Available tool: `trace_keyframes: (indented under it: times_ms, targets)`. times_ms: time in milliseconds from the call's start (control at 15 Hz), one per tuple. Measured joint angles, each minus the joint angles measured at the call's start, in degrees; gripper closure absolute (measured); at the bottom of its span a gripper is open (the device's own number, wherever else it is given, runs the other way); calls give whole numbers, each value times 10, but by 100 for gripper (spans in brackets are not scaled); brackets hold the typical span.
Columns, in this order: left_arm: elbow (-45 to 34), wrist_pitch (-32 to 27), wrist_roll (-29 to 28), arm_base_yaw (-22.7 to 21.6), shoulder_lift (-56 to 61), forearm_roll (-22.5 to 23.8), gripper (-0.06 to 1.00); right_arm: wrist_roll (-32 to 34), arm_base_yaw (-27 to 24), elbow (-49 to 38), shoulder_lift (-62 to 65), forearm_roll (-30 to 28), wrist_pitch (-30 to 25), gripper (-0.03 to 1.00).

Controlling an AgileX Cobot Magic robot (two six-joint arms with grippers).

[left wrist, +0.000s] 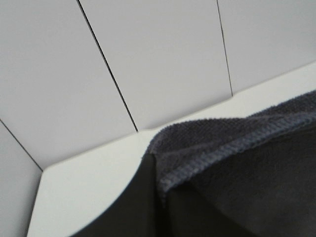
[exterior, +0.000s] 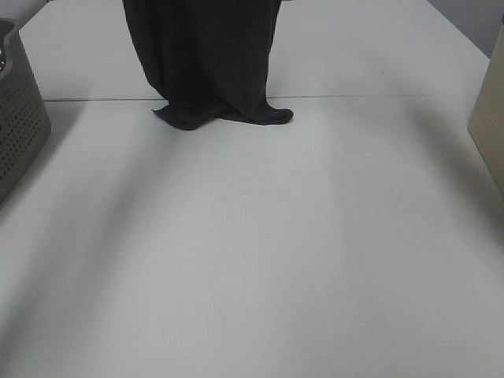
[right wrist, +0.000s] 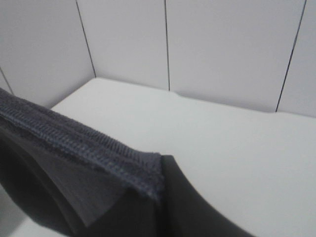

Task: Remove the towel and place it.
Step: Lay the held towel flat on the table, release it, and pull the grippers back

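Observation:
The dark charcoal towel (exterior: 205,55) hangs down from above the top edge of the exterior high view, and its bottom end lies crumpled on the white table (exterior: 252,252) at the far middle. Neither gripper shows in that view. In the left wrist view my left gripper (left wrist: 153,170) is shut on the towel's hemmed edge (left wrist: 232,148), with a dark finger (left wrist: 118,212) pressed against the cloth. In the right wrist view my right gripper (right wrist: 163,173) is shut on another stretch of the hem (right wrist: 84,148), with a dark finger (right wrist: 197,212) beside it.
A grey perforated basket (exterior: 20,118) stands at the table's left edge. A beige box-like object (exterior: 492,110) stands at the right edge. A thin seam (exterior: 354,97) crosses the table just behind the towel's foot. White panelled walls fill the background of both wrist views.

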State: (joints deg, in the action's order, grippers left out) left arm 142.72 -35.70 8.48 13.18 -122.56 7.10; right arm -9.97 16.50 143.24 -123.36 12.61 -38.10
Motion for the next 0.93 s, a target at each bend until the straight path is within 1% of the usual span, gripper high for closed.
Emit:
trace_keyframes:
  times_ms: [133, 200, 267, 333, 400, 467, 533, 733, 800, 867, 933]
  targets:
    - [1, -121, 11, 3, 37, -27, 94, 0, 0, 0, 29, 10, -87, 96]
    - [1, -172, 13, 5, 53, -38, 94, 1, 0, 1, 36, 11, -106, 96]
    - [1, -197, 13, 5, 61, -44, 94, 1, 0, 1, 52, 14, -155, 96]
    - [1, -262, 13, 5, 77, -65, 94, 2, 0, 1, 65, 19, -203, 96]
    - [1, -277, 13, 5, 82, -71, 94, 2, 0, 1, 77, 25, -245, 96]
    - [1, -308, 13, 5, 88, -84, 94, 3, -1, 1, 89, 28, -281, 96]
    - [1, -327, 11, 5, 93, -97, 94, 3, -1, 1, 99, 28, -305, 96]
    - [-14, -332, -13, 5, 106, -113, 94, 18, -1, -3, 116, 37, -316, 96]
    - [-36, -332, -17, 5, 117, -117, 94, 19, -1, -16, 124, 39, -316, 96]
    - [-128, -332, -22, 9, 163, -123, 94, 19, -1, -80, 160, 49, -316, 96]
    - [-177, -331, -26, 11, 190, -126, 94, 19, -1, -126, 186, 56, -317, 96]
